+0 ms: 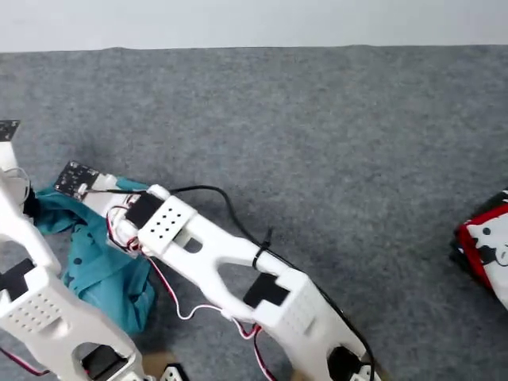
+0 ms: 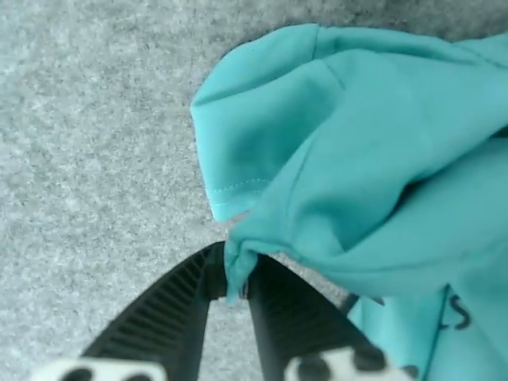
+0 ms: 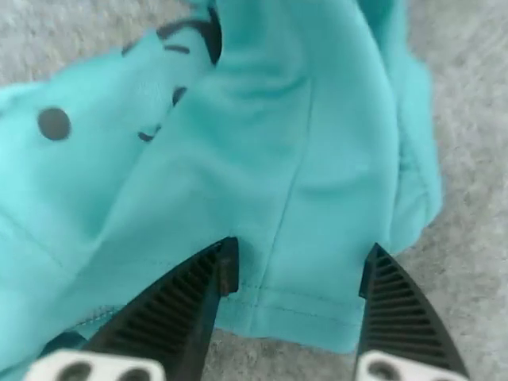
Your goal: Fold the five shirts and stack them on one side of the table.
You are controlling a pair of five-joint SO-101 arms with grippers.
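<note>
A crumpled teal shirt [image 1: 99,266] lies on the grey felt at the table's left, near the front. My left gripper [image 2: 235,279] is shut on a bunched fold of the teal shirt [image 2: 357,159], pinching it between the black fingers [image 2: 178,305]. Beside it, my right gripper [image 3: 300,266] stands open over the teal shirt [image 3: 262,143]. Its fingertips [image 3: 224,266] straddle the hemmed edge, which lies flat on the felt. A folded red, white and black shirt [image 1: 488,246] lies at the table's right edge. In the high view both arms meet over the teal shirt.
The right arm [image 1: 230,258] stretches slantwise from the front middle toward the left, trailing red and black cables [image 1: 178,298]. The left arm [image 1: 36,294] stands at the far left. Grey felt [image 1: 317,143] covers the table back to the pale wall.
</note>
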